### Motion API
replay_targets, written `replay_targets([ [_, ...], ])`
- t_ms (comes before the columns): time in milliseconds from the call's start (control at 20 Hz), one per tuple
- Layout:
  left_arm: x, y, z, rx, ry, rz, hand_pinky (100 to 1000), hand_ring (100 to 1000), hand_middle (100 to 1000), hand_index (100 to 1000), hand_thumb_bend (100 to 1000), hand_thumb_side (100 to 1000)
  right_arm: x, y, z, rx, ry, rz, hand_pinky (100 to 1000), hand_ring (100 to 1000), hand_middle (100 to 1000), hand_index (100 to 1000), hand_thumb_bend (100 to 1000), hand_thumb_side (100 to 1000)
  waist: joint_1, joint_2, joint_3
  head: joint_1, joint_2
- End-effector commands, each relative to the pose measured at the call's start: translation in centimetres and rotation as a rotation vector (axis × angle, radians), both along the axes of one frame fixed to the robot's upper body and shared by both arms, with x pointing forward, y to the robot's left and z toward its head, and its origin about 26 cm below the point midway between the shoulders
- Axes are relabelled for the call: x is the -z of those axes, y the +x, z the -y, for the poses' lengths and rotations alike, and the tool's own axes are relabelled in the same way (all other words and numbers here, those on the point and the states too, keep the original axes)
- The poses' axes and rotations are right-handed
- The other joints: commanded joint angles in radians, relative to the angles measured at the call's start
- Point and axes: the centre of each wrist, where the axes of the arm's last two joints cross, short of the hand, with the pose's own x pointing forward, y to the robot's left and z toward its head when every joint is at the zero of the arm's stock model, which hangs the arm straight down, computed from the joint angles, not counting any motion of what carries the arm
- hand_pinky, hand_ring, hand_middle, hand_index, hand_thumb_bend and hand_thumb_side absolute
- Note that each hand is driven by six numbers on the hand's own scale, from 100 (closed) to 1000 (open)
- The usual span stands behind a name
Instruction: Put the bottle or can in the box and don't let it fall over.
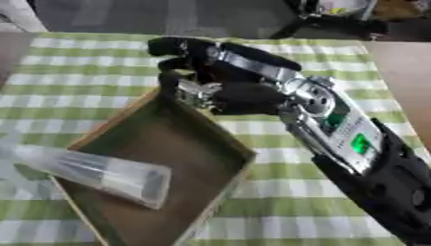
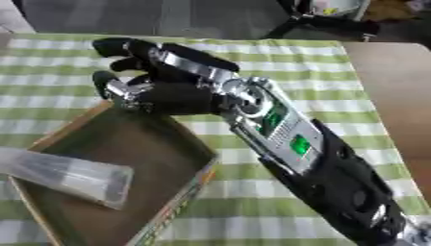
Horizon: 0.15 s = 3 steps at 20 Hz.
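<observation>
Over the far corner of the shallow brown cardboard box (image 1: 181, 144), the black-and-silver right hand (image 1: 215, 79) hovered with its fingers open and holding nothing. Lower down, the clear plastic bottle (image 1: 93, 173) lay on its side across the box's near-left rim, on the green-checked tablecloth (image 1: 320, 211).
</observation>
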Motion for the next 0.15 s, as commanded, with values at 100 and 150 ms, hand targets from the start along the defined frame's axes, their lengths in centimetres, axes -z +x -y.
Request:
replay_targets([
  [100, -0.82, -0.27, -0.46, -0.013, 0.021, 0.028, 926, 862, 955, 850, 150, 867, -0.89, -0.38, 1.69, 0.040, 0.053, 0.034, 901, 1000, 1000, 998, 100, 607, 0.009, -0.013, -0.002, 0.005, -0.016],
  [150, -0.82, -0.28, -0.48, -0.014, 0.021, 0.028, 927, 862, 955, 850, 149, 867, -0.83, -0.35, 2.05, 0.051, 0.065, 0.034, 901, 1000, 1000, 997, 100, 606, 0.010, -0.013, -0.003, 0.007, -0.017],
])
